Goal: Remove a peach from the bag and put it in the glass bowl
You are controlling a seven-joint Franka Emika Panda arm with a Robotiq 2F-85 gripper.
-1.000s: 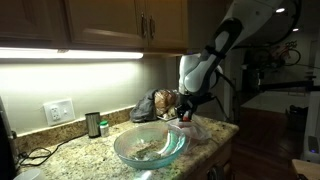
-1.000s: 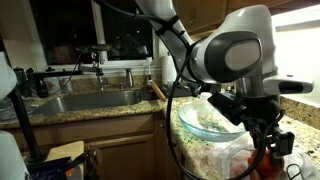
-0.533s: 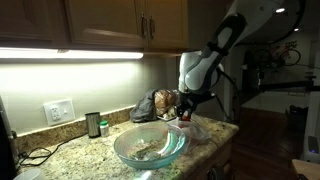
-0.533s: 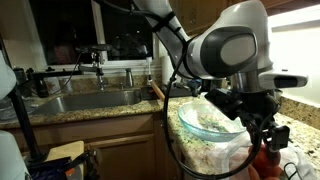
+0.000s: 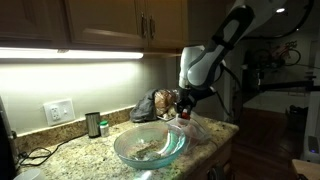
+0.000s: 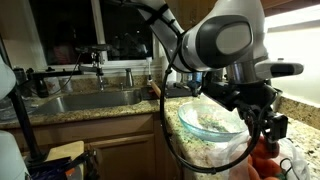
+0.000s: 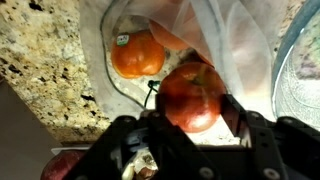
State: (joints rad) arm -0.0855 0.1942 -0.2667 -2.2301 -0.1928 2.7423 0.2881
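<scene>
Gripper is holding 1 peach. The jaws are standing partway shut, and the 2 fingers look to be bearing on opposite sides of it. The peach is sitting right at the fingertips, at the mouth of the bag, with film lying under and beyond it. A 2nd peach, stickered, is resting just past the fingertips on the film. The glass bowl is waiting close beside the hand, with the countertop on the hand's other side.

Risks, as I am judging them:
- The grip is sitting near the tips on round fruit, so the peach may be squirting out on the lift.
- Film may be catching between finger and fruit, dragging the bag and the 2nd peach along.
- Releasing from too high risks bruising the peach or knocking the glass.
</scene>
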